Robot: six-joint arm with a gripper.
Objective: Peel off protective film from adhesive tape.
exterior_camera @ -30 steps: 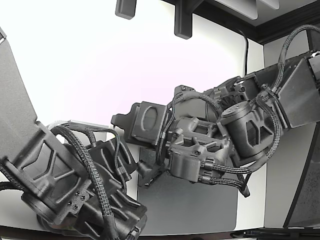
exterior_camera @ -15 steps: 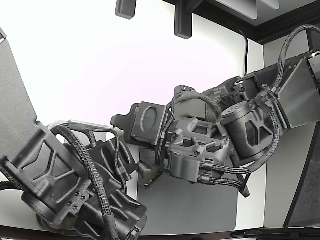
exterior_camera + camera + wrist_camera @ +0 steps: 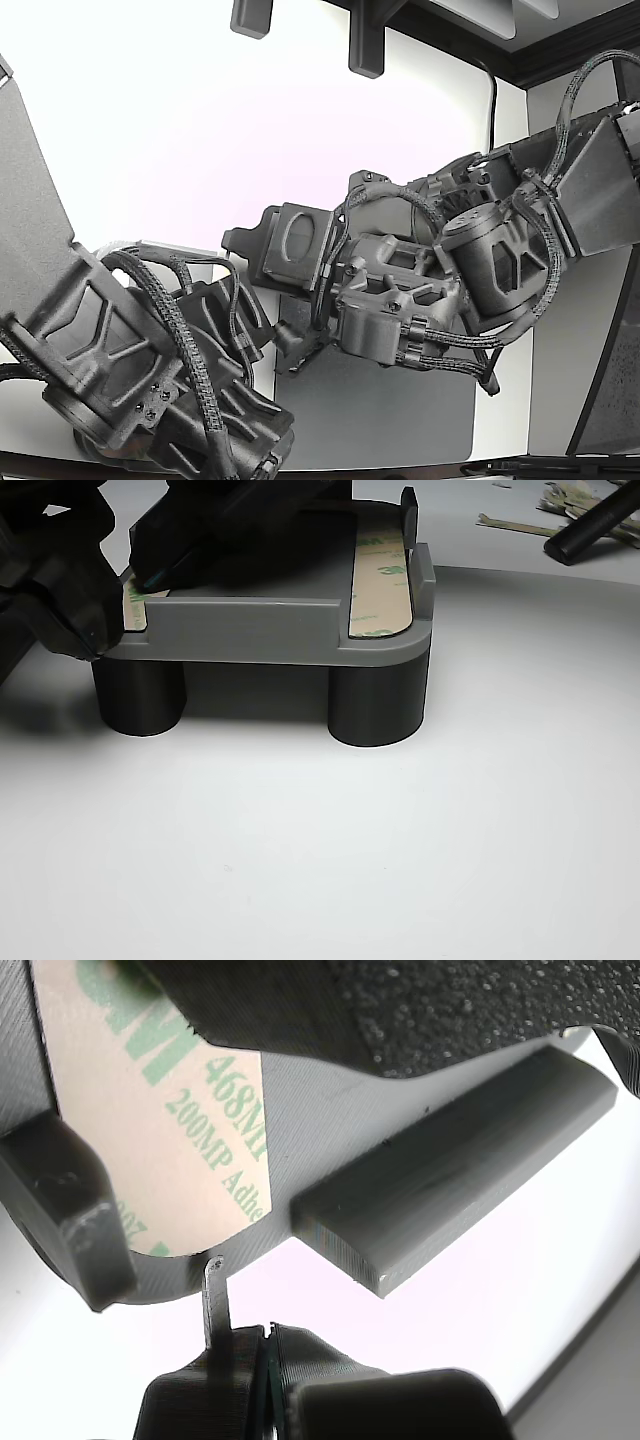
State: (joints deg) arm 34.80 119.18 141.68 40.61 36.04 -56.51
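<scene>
- Protective film (image 3: 175,1150): tan liner printed in green, lying flat on the grey fixture (image 3: 300,630), its rounded end at the fixture's edge; a second strip (image 3: 378,580) lies on the fixture's other side.
- Gripper (image 3: 215,1300): a thin blade tip sits just off the liner's rounded end; jaws appear pressed together, holding nothing.
- Step: seeking the liner's edge; next, the tip must catch under it.
- Since the earlier frame, the arm (image 3: 400,300) has barely shifted.

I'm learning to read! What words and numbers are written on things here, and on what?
"468M", cut off: tan tape liner, wrist view.
"200MP Adhe", cut off: same liner.
Big green letters near its upper edge: cropped, unreadable.
"3M": liner strip on the gray part, other view; its smaller print is too small.
</scene>
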